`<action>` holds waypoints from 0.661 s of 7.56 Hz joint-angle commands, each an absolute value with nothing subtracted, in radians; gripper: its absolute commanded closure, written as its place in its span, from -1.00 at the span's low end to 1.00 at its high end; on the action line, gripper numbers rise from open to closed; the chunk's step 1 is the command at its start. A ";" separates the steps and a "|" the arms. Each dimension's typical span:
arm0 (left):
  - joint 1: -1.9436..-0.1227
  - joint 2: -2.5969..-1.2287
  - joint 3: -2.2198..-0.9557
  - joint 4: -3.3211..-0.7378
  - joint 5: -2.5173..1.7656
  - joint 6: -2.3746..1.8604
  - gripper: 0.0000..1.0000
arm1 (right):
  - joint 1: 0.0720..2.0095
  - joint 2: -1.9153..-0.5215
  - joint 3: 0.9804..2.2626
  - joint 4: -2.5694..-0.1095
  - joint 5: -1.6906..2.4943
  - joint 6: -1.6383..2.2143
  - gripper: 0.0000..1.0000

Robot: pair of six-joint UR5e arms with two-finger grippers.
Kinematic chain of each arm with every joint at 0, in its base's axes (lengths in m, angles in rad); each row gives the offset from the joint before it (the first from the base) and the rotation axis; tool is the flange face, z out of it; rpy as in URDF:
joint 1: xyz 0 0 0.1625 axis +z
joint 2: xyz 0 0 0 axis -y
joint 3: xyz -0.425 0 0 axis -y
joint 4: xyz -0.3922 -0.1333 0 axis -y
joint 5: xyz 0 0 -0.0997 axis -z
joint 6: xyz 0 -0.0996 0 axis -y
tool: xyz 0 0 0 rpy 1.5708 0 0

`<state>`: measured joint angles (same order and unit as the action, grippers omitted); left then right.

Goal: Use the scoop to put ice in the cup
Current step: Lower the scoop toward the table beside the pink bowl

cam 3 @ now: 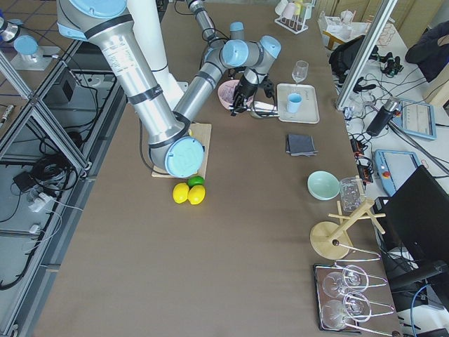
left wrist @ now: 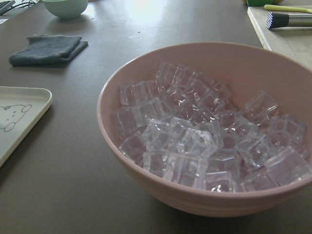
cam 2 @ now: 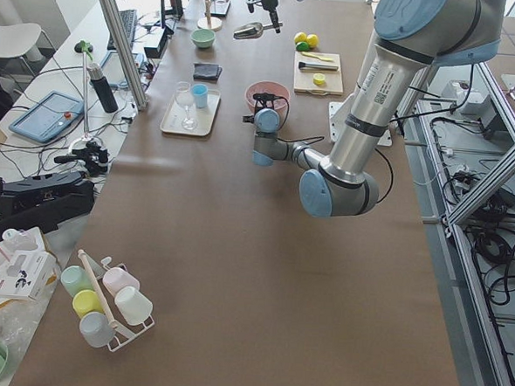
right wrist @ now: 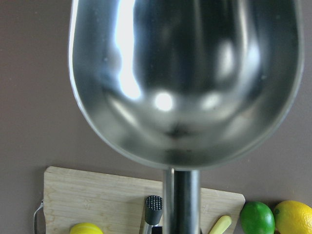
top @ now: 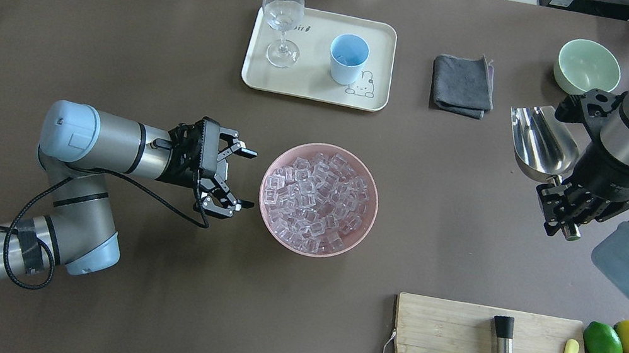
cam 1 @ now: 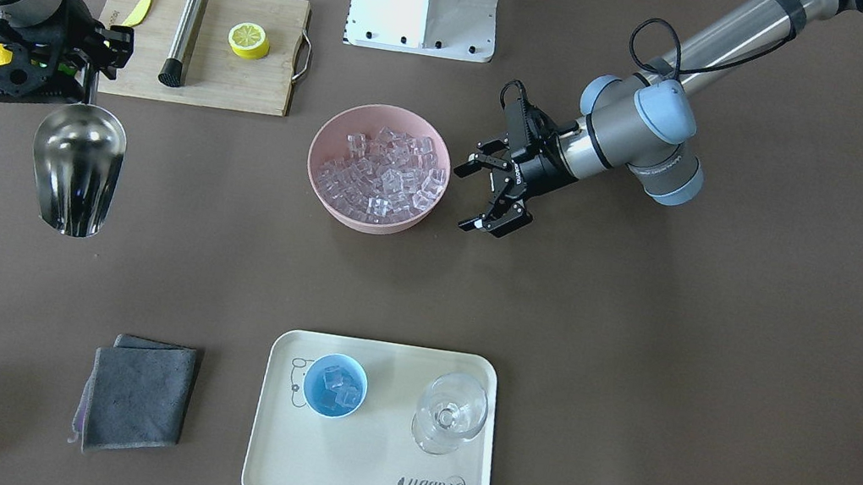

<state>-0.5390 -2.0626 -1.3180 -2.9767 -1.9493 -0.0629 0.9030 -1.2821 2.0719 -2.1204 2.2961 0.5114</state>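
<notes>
Pinching the right gripper (top: pixel 562 205) tight on the thin rod handle of the scoop (cam 1: pixel 76 168), just behind the trough, probably for firm control of its tilt; carrying it in the air well off to the robot's right of the pink bowl (top: pixel 309 252), trough facing up and showing nothing inside in the wrist view, so seemingly waiting for a load. Spreading the left gripper (top: pixel 250 180) wide, gripping nothing, and hovering it just beside the bowl's rim, apparently not touching, likely readying to steady the bowl against the push of a dig. Finding most of the ice (top: pixel 317 199) heaped in that bowl, within reach of either arm. Standing the cup (top: pixel 345 70) upright on the cream tray (top: pixel 310 89) across the table, beside the stemmed glass (top: pixel 281 11) yet apart from it, with a few cubes already lying inside in the front view, hinting at a task partly done. Judging the next move as calling for bringing the scoop over to the bowl and driving it in mouth-first
</notes>
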 commanded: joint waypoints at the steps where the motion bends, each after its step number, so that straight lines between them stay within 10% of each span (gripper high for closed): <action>1: -0.540 -2.063 -1.321 -2.974 -1.982 -0.063 -0.96 | 0.824 -1.414 2.037 -1.799 2.286 0.786 1.00; 5: -0.574 -2.048 -1.336 -2.971 -2.039 -0.064 -0.96 | 0.701 -1.443 1.933 -1.586 2.286 0.922 1.00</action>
